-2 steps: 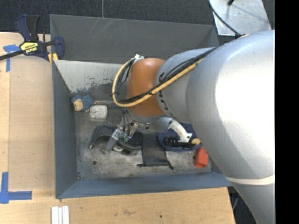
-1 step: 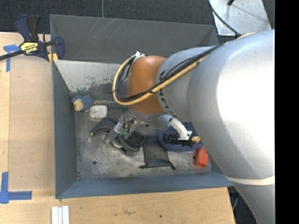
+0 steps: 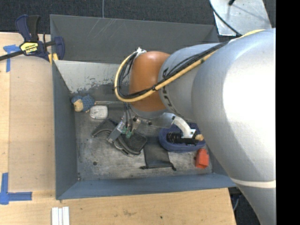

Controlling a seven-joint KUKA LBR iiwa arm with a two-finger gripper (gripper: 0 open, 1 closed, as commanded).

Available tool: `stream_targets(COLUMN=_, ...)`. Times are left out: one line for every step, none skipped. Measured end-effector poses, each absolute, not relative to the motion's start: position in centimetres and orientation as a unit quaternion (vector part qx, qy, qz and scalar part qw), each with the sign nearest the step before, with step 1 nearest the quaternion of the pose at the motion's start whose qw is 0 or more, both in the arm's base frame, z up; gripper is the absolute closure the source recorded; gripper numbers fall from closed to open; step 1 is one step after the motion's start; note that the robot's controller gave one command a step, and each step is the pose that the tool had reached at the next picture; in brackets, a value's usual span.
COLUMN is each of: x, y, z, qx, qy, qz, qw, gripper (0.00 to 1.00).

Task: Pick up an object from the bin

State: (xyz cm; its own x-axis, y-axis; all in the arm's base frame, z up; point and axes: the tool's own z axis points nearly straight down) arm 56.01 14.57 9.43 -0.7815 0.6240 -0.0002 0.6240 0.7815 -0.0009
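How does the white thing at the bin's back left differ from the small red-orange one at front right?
The white thing is pale, rounded and wider; the red-orange thing is bright, blockier and smaller. The white thing lies beside a blue-and-tan piece; the red-orange thing lies beside a blue ring. Both rest on the bin floor, clear of the gripper.

My arm [image 3: 225, 93] reaches in from the right, its thick grey links sloping down toward the middle. My orange wrist cover [image 3: 147, 81] sits at its end, ringed by a yellow cable [image 3: 117, 81]. My pincer [image 3: 124, 129] hangs low beneath it, pointing down and leftward.
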Motion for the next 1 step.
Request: stream_targets(x=55.93, y=14.52, z=9.25, qx=-0.330, qy=-0.944, qz=0.001, qw=0.001, gripper=1.00)
